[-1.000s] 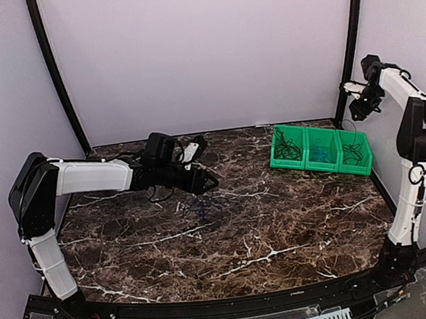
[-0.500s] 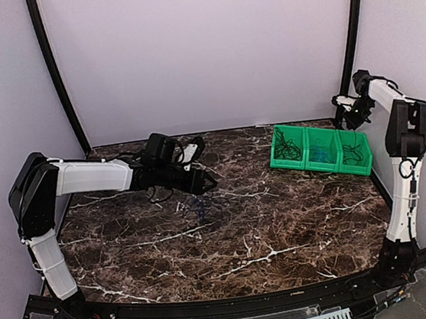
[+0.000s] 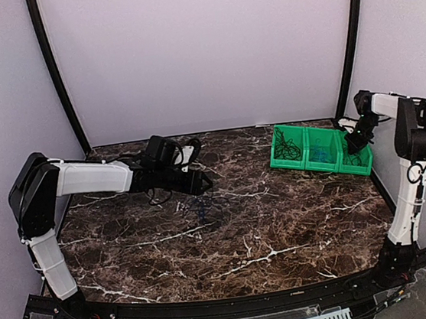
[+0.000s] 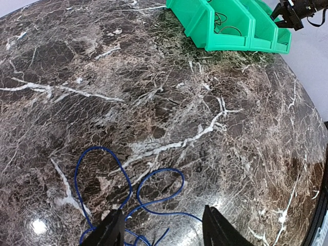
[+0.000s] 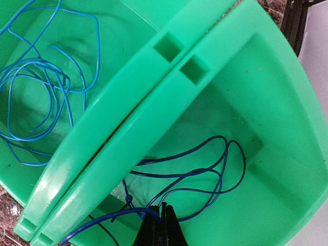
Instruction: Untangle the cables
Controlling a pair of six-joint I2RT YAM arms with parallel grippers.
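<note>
The left gripper (image 4: 161,212) is holding its jaws wide apart over the marble bench (image 4: 246,133). 2 loops of the blue cables (image 4: 154,189) are lying on the bench between and ahead of them. Far off, the green bins (image 4: 230,36) are sitting at the bench edge, and the right gripper (image 4: 293,11) is hanging at their end compartment.

The blue cables (image 4: 154,202) on the surface (image 4: 230,128) are cut off by the bottom edge of the left wrist view, only the jaw tips of the left gripper (image 4: 163,210) are shown there, and from above the strands are too small to be told apart.
</note>
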